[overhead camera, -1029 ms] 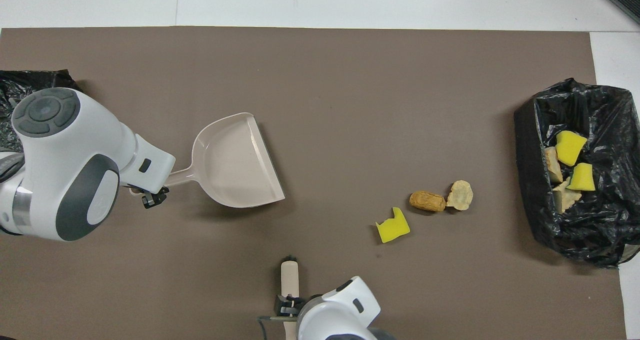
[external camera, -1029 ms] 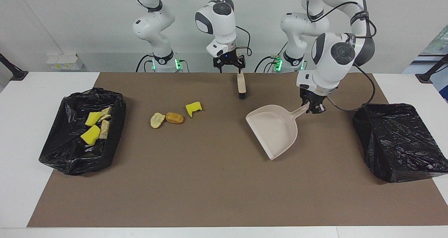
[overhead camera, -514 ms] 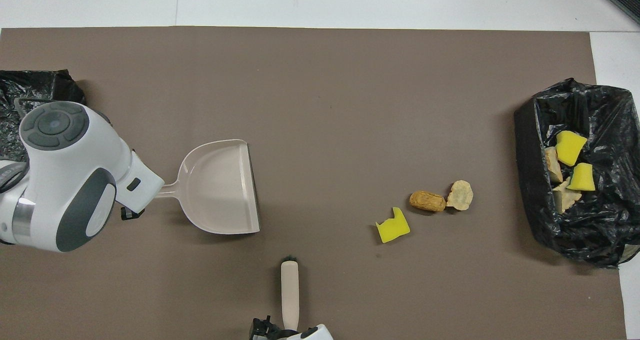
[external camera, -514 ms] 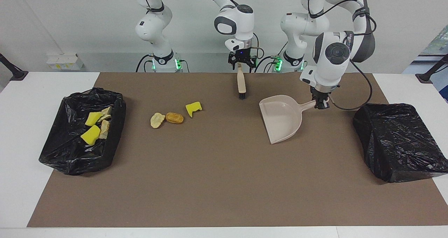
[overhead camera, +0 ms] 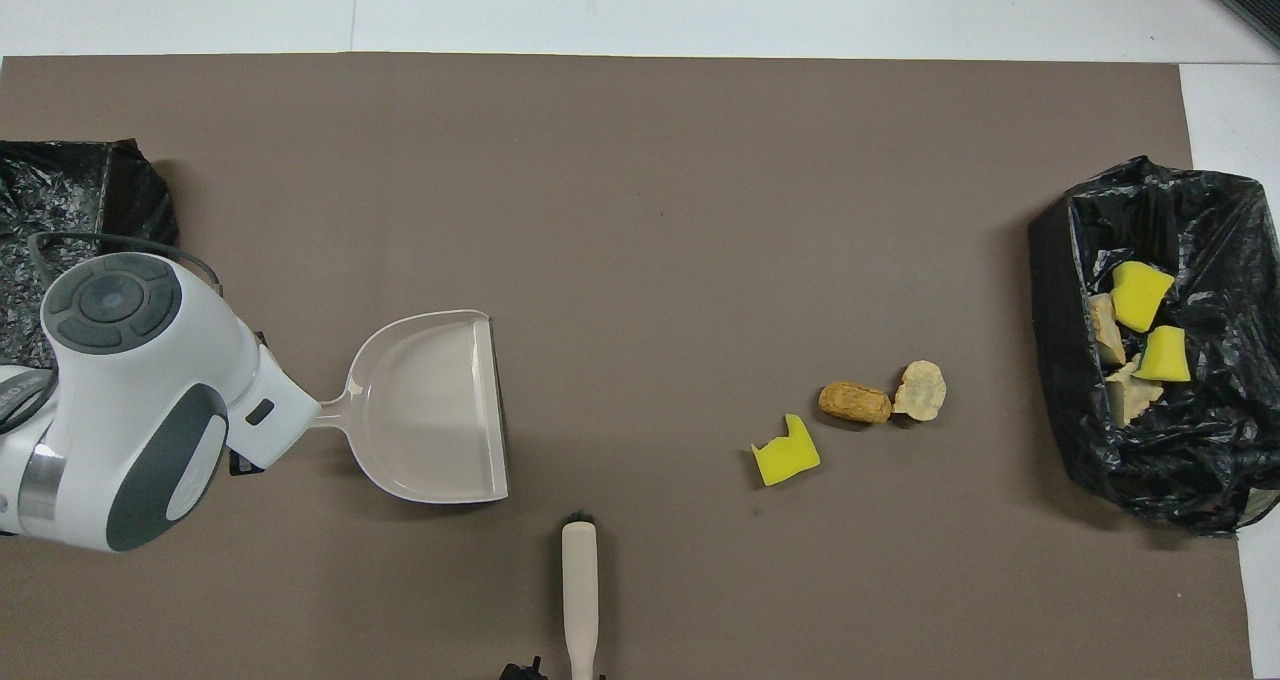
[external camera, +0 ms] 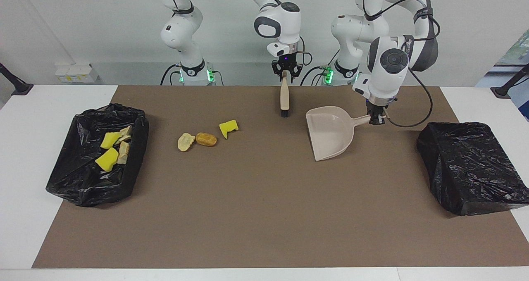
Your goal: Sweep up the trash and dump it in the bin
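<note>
Three scraps of trash lie on the brown mat: a yellow sponge chunk (external camera: 228, 128) (overhead camera: 786, 453), a brown lump (external camera: 206, 139) (overhead camera: 854, 402) and a tan lump (external camera: 185, 141) (overhead camera: 921, 390). Several more scraps (external camera: 111, 148) (overhead camera: 1140, 330) lie in the black-lined bin (external camera: 82, 182) (overhead camera: 1120, 480) at the right arm's end. My left gripper (external camera: 375, 118) is shut on the handle of the beige dustpan (external camera: 330, 134) (overhead camera: 430, 410), held low over the mat with its mouth toward the trash. The brush (external camera: 284, 101) (overhead camera: 579, 590) lies on the mat. My right gripper (external camera: 285, 70) is open over its handle end.
A second black-bagged bin (external camera: 471, 169) (overhead camera: 60, 190) stands at the left arm's end, beside the left arm. The mat's edge runs along the white table (external camera: 25, 157).
My left gripper has carried the dustpan toward the robots and turned its mouth toward the trash. My right gripper has moved down and back along the brush. Brush and trash have not moved.
</note>
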Tool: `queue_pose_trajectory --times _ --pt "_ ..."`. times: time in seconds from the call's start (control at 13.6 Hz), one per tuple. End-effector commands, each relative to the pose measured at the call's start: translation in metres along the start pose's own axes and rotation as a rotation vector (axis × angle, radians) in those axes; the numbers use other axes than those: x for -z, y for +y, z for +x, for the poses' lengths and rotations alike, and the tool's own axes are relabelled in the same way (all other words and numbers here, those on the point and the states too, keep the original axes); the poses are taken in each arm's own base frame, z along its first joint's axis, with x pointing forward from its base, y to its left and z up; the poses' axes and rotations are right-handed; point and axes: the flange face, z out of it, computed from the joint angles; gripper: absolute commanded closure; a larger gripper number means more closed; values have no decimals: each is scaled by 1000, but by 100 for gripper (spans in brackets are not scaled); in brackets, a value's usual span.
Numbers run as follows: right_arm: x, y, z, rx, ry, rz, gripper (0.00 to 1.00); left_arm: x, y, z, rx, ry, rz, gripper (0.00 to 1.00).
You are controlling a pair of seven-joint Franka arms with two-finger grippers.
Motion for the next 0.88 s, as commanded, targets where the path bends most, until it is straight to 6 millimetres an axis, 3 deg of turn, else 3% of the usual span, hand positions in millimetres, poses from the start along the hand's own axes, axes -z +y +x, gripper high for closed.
queue_pose_trajectory --times 0.0,0.15,0.37,0.51,0.81 --pt "4 6 1 -1 20 -17 100 -9 12 8 -57 -17 20 100" --pt "5 6 11 17 25 -39 100 -11 14 11 -51 -19 17 100" --pt "28 7 73 15 42 -50 100 -10 16 17 -46 -21 21 100" --pt "52 25 120 62 47 -48 100 -8 19 25 5 -23 27 100" --pt "80 75 197 198 29 -101 100 -7 21 32 12 -26 31 100"
